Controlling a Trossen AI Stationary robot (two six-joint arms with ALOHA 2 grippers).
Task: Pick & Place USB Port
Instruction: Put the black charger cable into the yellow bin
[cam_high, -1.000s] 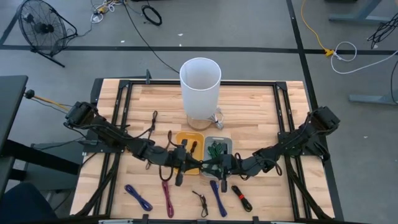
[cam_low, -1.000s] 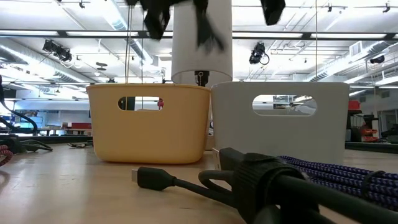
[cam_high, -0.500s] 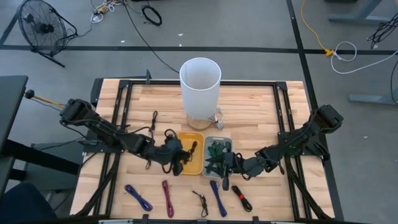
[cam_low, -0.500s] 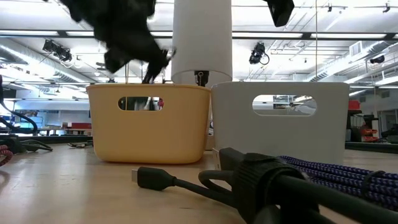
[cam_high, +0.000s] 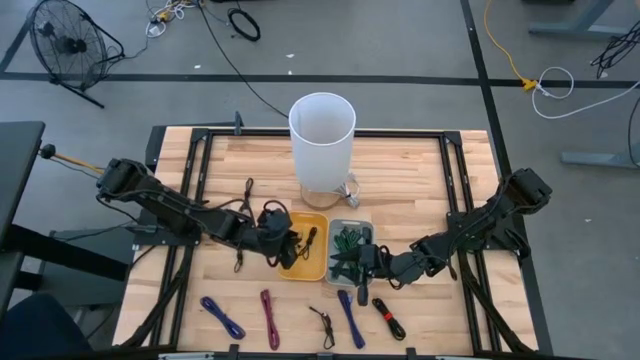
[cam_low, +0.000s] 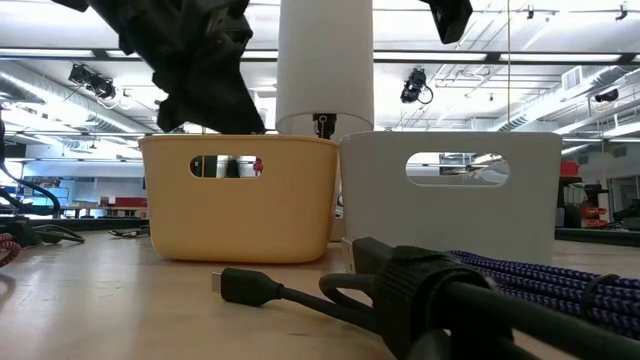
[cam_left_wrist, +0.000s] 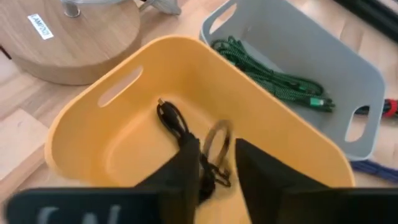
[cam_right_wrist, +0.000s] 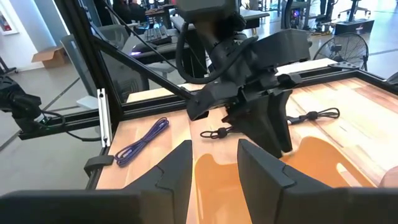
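Since 1 second ago, the left gripper (cam_high: 283, 248) has swung left from the table's near middle to the yellow bin (cam_high: 316, 268), fingers now apart, and the black cable (cam_left_wrist: 179, 126) lies in that bin. Right of it, the right gripper (cam_high: 352, 262) hovers at the gray bin (cam_high: 363, 228), fingers apart and empty.

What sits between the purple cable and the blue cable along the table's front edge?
In the high view, a small black cable lies between the purple cable and the blue cable.
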